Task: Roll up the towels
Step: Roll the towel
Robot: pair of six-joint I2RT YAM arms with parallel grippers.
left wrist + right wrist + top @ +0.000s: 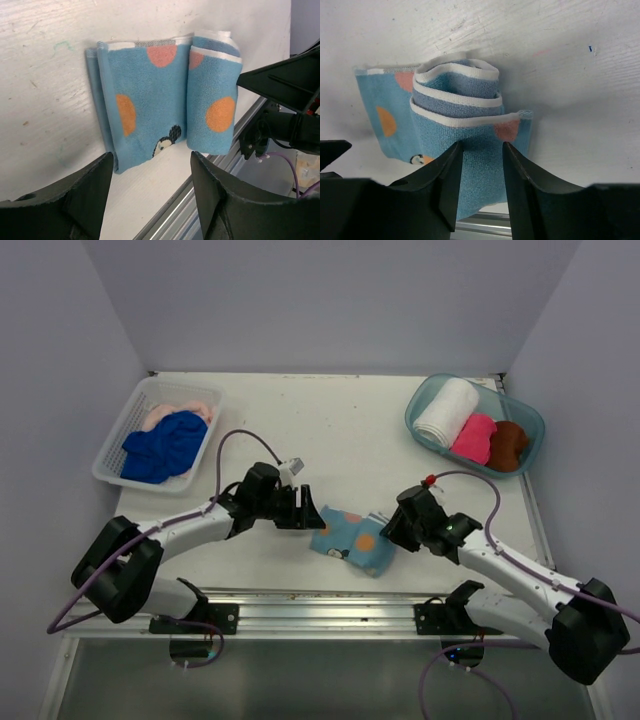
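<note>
Though not yet finished with it, had the blue towel (350, 540) on the table (350, 430) close to the near edge, between both arms, with only its right end rolled. Was opening the right gripper just above that rolled end. Held the left gripper (150, 160) spread wide by the flat part, touching nothing, likely ready to push the roll further.

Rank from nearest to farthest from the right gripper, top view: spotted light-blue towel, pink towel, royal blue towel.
1. The spotted light-blue towel, centre front, just below the jaws of the right gripper.
2. The pink towel, rolled in the tub, back right.
3. The royal blue towel, in the basket, back left.
</note>
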